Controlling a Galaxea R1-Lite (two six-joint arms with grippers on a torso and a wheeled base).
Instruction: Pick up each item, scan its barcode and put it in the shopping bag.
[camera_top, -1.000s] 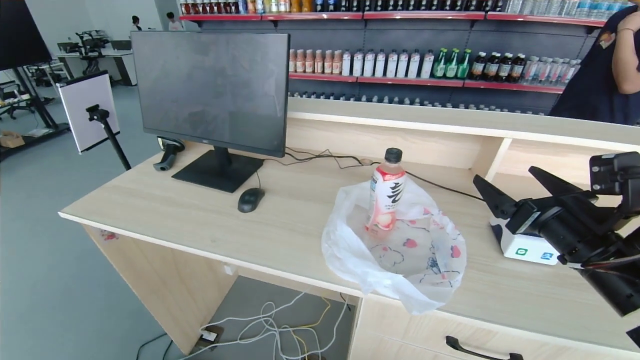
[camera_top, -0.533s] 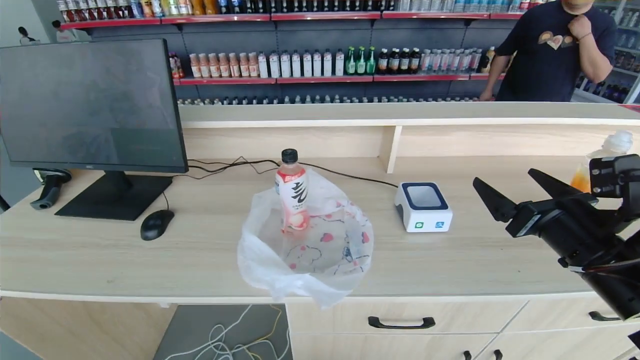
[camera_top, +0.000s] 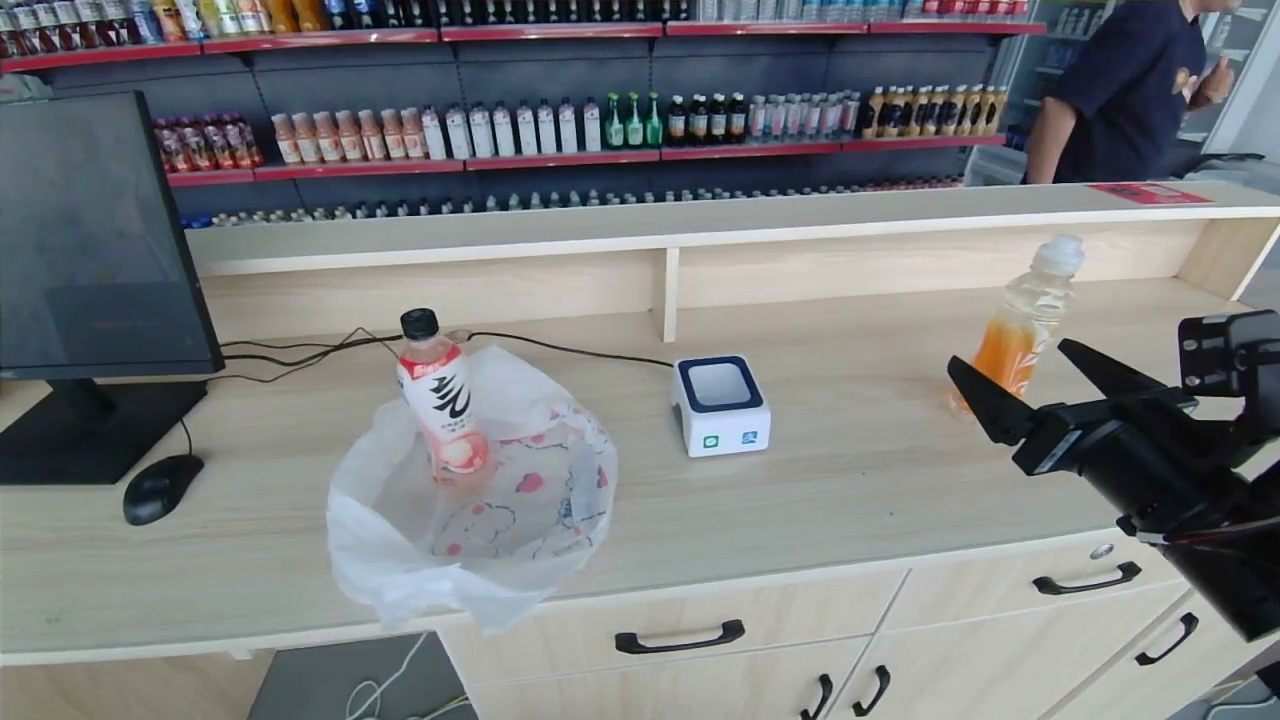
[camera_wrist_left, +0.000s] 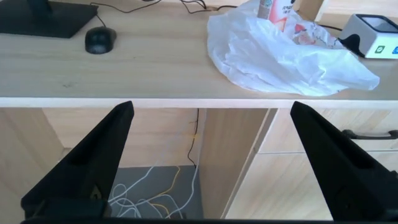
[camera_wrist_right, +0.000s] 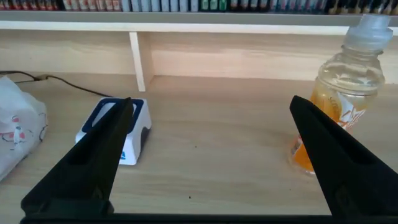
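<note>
Right hand (camera_top: 1005, 357) spread near orange bottle (camera_top: 1020, 320); left hand (camera_wrist_left: 211, 107) spread; red-white-labelled bottle (camera_top: 440, 410) in bag (camera_top: 400, 545).

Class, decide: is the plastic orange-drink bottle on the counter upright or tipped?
Upright: the plastic orange-drink bottle stands on the wooden counter, white cap uppermost.

Matte black right claw (camera_top: 1006, 351) with long pointed fingers (camera_top: 985, 398)

Nothing much can actually be read here. A big black brush-style mark is printed on the pink bottle (camera_top: 441, 400) label. Two tiny square icons, green and blue, are seen on the scanner (camera_top: 722, 420) front. Print on the red sign (camera_top: 1148, 193) and the orange bottle (camera_top: 1012, 335) is too small to be made out.
</note>
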